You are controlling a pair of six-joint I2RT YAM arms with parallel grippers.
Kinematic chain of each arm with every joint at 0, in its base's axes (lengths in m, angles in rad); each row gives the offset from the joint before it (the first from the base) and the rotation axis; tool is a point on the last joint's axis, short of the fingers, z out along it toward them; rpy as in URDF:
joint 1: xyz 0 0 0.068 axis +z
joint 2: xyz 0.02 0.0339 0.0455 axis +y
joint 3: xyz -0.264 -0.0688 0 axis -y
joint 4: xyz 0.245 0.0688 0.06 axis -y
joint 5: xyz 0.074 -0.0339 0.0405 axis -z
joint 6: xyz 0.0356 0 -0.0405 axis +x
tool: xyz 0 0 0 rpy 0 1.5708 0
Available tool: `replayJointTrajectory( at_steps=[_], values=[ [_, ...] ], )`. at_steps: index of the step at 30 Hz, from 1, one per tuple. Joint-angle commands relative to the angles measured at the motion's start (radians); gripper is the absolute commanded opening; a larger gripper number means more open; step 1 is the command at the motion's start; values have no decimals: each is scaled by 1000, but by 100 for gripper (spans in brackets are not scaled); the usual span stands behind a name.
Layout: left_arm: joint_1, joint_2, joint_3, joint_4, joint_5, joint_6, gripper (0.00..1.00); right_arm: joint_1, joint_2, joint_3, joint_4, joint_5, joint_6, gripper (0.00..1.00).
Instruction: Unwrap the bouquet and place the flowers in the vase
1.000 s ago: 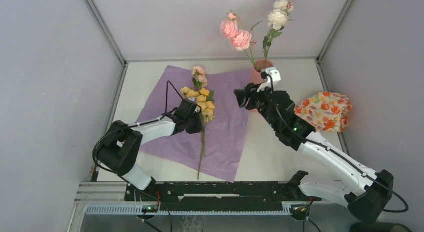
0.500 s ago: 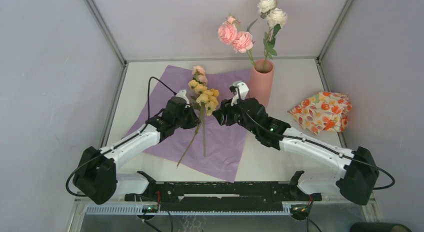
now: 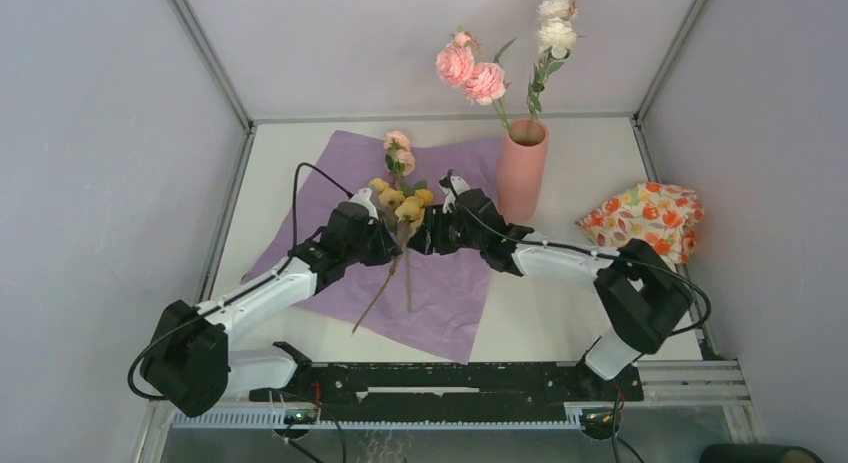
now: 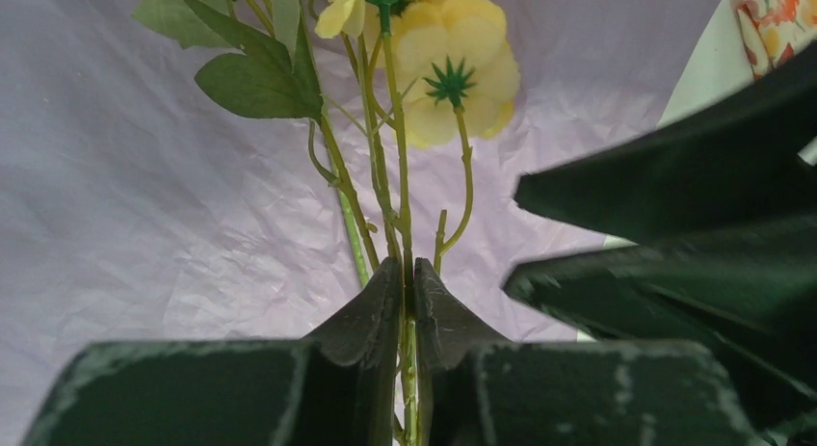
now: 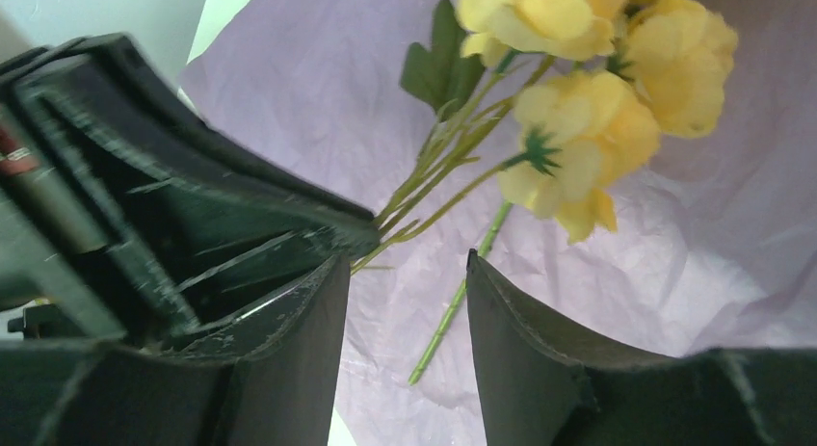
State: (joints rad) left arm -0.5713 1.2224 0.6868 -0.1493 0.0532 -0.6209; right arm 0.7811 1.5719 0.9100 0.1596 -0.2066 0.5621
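Note:
The bouquet is undone: its purple paper (image 3: 330,208) lies flat on the table. My left gripper (image 3: 388,241) (image 4: 407,268) is shut on the thin green stem of a yellow flower sprig (image 3: 405,201) (image 4: 453,65) and holds it above the paper. My right gripper (image 3: 422,235) (image 5: 405,258) stands open just right of the yellow heads (image 5: 588,128), its jaws apart over a loose green stem (image 5: 462,297) lying on the paper. A pink-headed flower (image 3: 399,155) lies on the paper. The salmon vase (image 3: 522,173) stands behind, holding pink roses (image 3: 470,71) and white roses (image 3: 556,28).
An orange-flowered cloth bundle (image 3: 648,221) lies at the right of the table. The two grippers are very close together; each one's dark fingers (image 4: 674,224) (image 5: 222,234) fill part of the other's wrist view. Grey walls enclose the table on three sides.
My right gripper has left the vase mouth and swung left and down beside the yellow sprig. My left gripper has lifted that sprig, its stem now slanting.

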Motion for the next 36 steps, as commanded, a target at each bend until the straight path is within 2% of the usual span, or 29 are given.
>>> replayJointTrajectory(
  at_steps=[1, 6, 17, 27, 32, 35, 36],
  values=[
    [-4, -42, -15, 63, 34, 2, 14, -37, 68, 4, 162, -117, 107, 56],
    [-4, -47, -29, 74, 45, -2, 14, -81, 161, 17, 246, -203, 182, 56],
    [-7, -27, -58, 145, 118, -35, 15, -88, 295, 94, 322, -265, 262, 56],
    [-10, -37, -69, 175, 131, -25, 15, -82, 339, 136, 350, -312, 302, 49],
    [-11, -26, -70, 184, 136, -26, 15, -64, 346, 135, 359, -329, 309, 40],
    [-12, -30, -67, 185, 140, -25, 15, -62, 361, 136, 373, -341, 320, 30],
    [-13, -31, -66, 185, 141, -25, 15, -62, 365, 135, 381, -344, 327, 23]
  ],
)
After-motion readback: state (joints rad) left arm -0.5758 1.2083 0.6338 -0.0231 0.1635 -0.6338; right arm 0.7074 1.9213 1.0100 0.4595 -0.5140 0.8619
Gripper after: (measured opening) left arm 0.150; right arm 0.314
